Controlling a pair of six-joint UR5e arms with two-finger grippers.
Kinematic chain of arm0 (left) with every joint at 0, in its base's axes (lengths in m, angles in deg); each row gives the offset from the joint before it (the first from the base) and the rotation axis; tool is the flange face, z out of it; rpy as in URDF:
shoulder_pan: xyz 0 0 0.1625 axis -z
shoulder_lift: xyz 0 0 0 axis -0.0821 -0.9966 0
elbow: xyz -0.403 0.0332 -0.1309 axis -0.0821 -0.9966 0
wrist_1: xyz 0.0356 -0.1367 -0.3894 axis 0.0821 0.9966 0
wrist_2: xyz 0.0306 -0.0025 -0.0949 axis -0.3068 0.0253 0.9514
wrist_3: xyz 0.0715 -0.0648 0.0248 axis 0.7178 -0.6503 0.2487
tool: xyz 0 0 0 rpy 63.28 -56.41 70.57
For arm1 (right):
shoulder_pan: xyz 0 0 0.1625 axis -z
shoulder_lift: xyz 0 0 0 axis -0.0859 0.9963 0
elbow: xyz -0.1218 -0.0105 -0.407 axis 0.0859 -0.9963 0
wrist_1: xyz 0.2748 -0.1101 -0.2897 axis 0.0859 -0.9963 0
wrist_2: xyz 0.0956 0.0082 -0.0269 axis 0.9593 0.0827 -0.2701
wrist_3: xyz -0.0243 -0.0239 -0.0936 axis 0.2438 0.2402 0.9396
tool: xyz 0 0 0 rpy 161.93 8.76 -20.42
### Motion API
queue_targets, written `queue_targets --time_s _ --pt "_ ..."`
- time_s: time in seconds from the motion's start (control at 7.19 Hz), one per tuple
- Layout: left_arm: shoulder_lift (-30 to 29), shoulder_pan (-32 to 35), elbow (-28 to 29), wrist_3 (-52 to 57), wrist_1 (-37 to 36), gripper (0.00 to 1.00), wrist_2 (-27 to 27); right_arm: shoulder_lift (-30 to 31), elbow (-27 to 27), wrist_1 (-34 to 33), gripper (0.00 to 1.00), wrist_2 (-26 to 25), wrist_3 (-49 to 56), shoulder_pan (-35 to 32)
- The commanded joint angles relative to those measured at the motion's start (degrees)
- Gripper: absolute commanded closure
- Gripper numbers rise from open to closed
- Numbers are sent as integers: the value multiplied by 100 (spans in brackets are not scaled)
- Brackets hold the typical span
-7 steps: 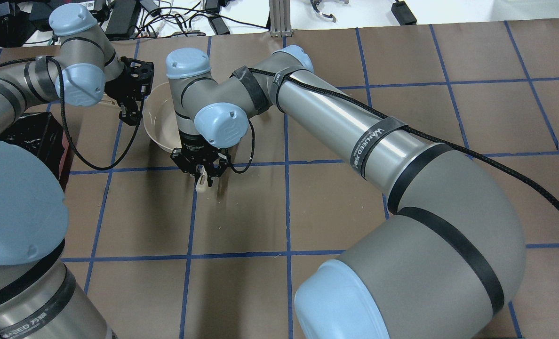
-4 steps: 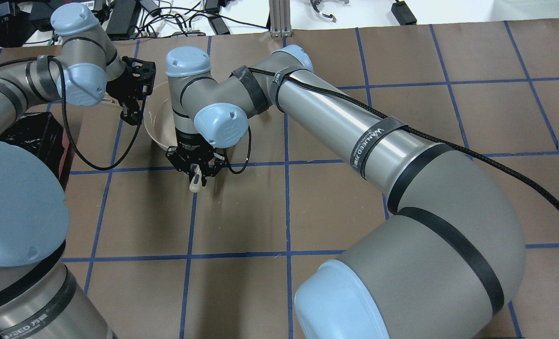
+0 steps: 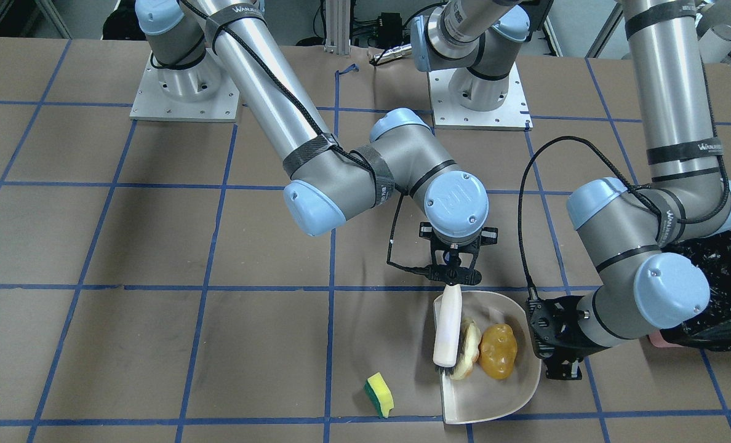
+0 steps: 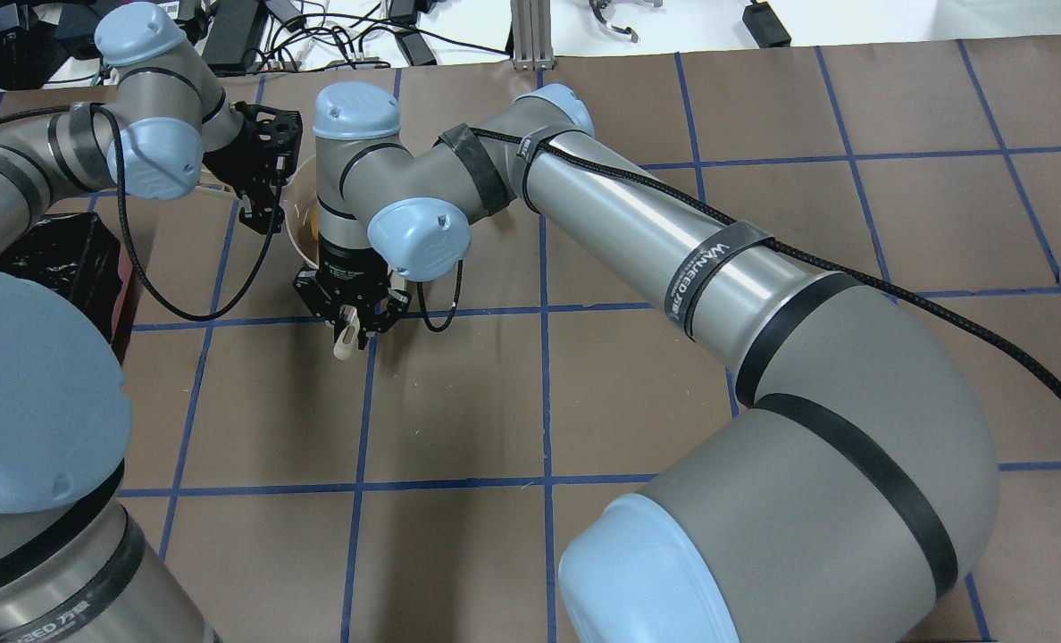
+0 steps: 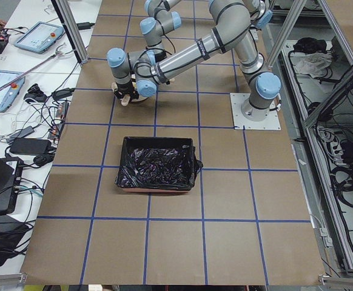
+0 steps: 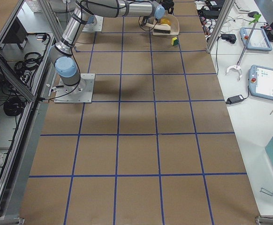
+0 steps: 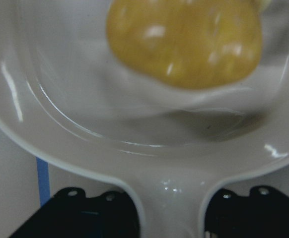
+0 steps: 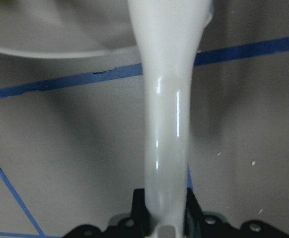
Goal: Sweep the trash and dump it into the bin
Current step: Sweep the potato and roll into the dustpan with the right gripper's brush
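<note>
The beige dustpan (image 3: 513, 394) lies on the table with the golden croissant (image 3: 471, 344) and the glossy potato-like lump (image 3: 498, 351) inside it. My left gripper (image 3: 538, 338) is shut on the dustpan's handle (image 7: 169, 198). My right gripper (image 3: 453, 284) is shut on the beige brush (image 3: 447, 329), which lies across the pan with its bristles against the croissant. The yellow-and-green sponge (image 3: 379, 394) sits on the table just outside the pan's mouth. The bin (image 3: 719, 277), lined with a black bag, stands beyond my left arm.
In the overhead view my right wrist (image 4: 356, 223) covers most of the dustpan. Cables and tablets lie on the white bench (image 6: 249, 51) past the table's far edge. Brown paper with blue tape lines covers the table (image 3: 156, 344).
My right gripper has carried the brush leftward in the overhead view, over the dustpan. The left gripper has shifted slightly, still on the dustpan's handle.
</note>
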Motion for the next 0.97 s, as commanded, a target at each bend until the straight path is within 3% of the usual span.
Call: queue_targets --time_s 0.0,0.7,0.83 --pt "-6 -7 0 2 2 100 53 40 -2 -36 100 178 -55 -7" --pt "-15 -7 0 2 10 100 264 180 -90 -36 100 626 -239 1" --pt "-15 -15 0 11 10 100 264 198 -81 -28 100 514 -231 10"
